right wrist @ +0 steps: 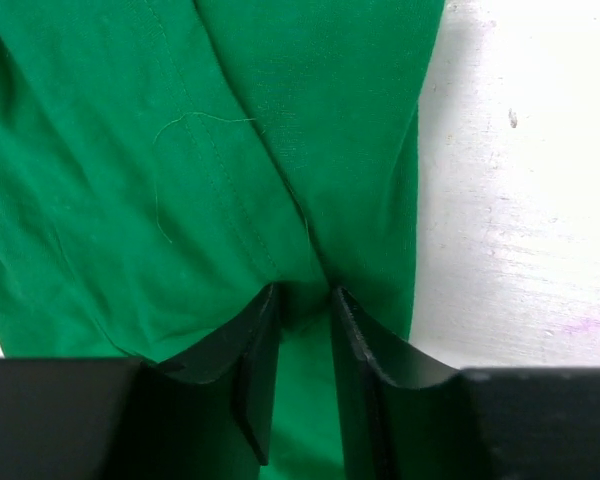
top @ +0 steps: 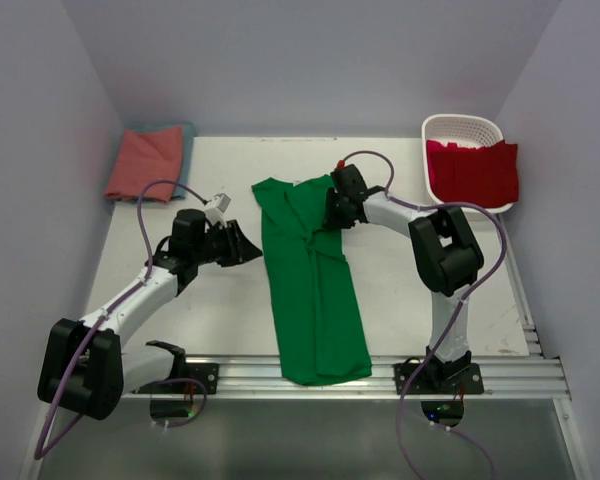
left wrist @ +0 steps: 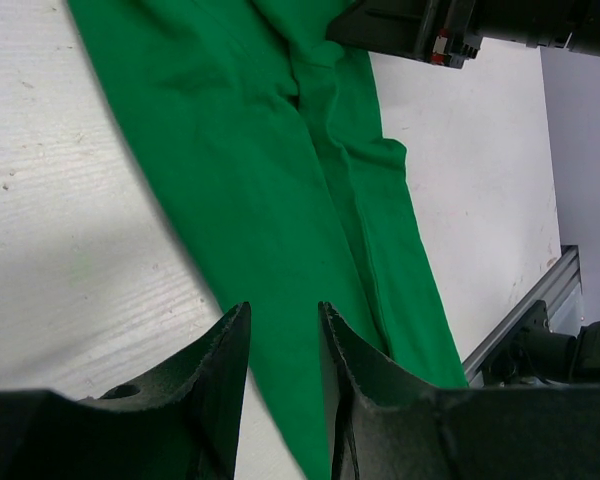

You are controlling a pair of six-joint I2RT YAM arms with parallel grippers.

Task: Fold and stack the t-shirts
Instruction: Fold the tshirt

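Observation:
A bright green t-shirt (top: 310,290) lies flat in the middle of the table, folded into a long strip that reaches the near edge. My left gripper (top: 252,246) hovers just left of the strip's left edge. In the left wrist view it (left wrist: 283,308) is open, with nothing between its fingers and the green cloth (left wrist: 260,150) beyond them. My right gripper (top: 332,212) is down on the shirt's upper right part. Its jaws (right wrist: 303,290) stand apart astride a crease of the green cloth (right wrist: 180,150).
A salmon-pink shirt (top: 145,160) lies folded on a teal-blue one (top: 188,135) at the back left corner. A red shirt (top: 475,172) hangs over the white lattice basket (top: 460,125) at the back right. An aluminium rail (top: 380,375) runs along the near edge.

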